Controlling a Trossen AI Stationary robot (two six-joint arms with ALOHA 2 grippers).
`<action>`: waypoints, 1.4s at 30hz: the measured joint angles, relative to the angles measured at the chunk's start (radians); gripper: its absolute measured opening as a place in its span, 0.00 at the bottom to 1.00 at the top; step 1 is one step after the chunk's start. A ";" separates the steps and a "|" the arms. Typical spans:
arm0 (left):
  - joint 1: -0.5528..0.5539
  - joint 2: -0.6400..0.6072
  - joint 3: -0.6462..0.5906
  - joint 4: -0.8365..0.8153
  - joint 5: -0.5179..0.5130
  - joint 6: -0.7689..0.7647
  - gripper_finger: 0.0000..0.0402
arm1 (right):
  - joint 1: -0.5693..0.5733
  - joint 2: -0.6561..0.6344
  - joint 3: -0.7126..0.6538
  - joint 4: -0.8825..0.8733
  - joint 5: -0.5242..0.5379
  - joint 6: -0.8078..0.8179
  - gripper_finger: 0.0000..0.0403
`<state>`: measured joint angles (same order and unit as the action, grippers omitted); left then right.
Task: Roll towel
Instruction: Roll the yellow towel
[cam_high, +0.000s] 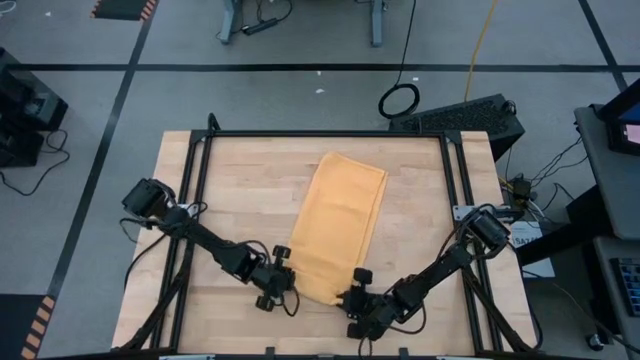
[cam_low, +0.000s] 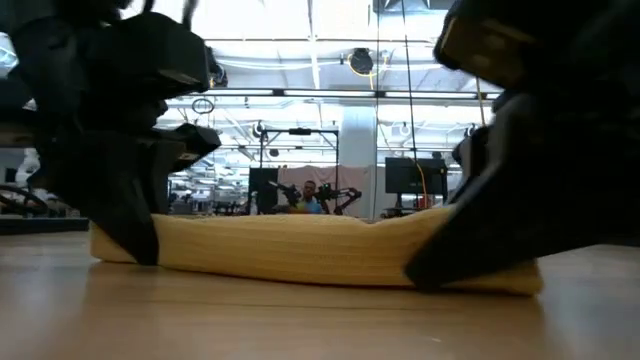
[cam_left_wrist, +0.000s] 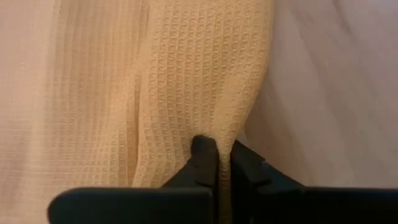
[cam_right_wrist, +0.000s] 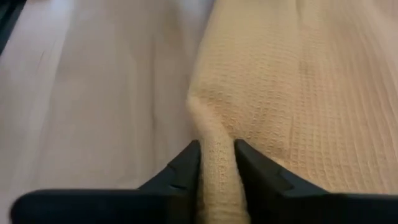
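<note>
Towel pinch between left end effector fingers, wrist-only

Wooden tabletop, black frame rails, coiled cable on grey floor, yellow cord

Towel ends behind two dark, blurred arms, low view

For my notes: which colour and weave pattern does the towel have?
Mustard yellow with a fine waffle-grid weave, no print; the towel shows it best in the left wrist view.
</note>
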<state>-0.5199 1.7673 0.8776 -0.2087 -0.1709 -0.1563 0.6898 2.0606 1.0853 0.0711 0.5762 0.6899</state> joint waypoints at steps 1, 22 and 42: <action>0.007 -0.004 -0.001 0.013 0.033 -0.017 0.05 | 0.004 -0.005 -0.001 -0.004 -0.009 -0.026 0.23; 0.293 -0.034 0.012 0.095 0.703 -0.279 0.02 | 0.239 -0.068 0.002 0.041 0.336 -0.439 0.53; 0.364 -0.029 -0.035 0.095 0.748 -0.308 0.03 | 0.156 0.090 0.004 0.235 0.507 -0.589 0.59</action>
<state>-0.1558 1.7387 0.8421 -0.1141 0.5775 -0.4648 0.8457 2.1509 1.0897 0.3062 1.0832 0.1013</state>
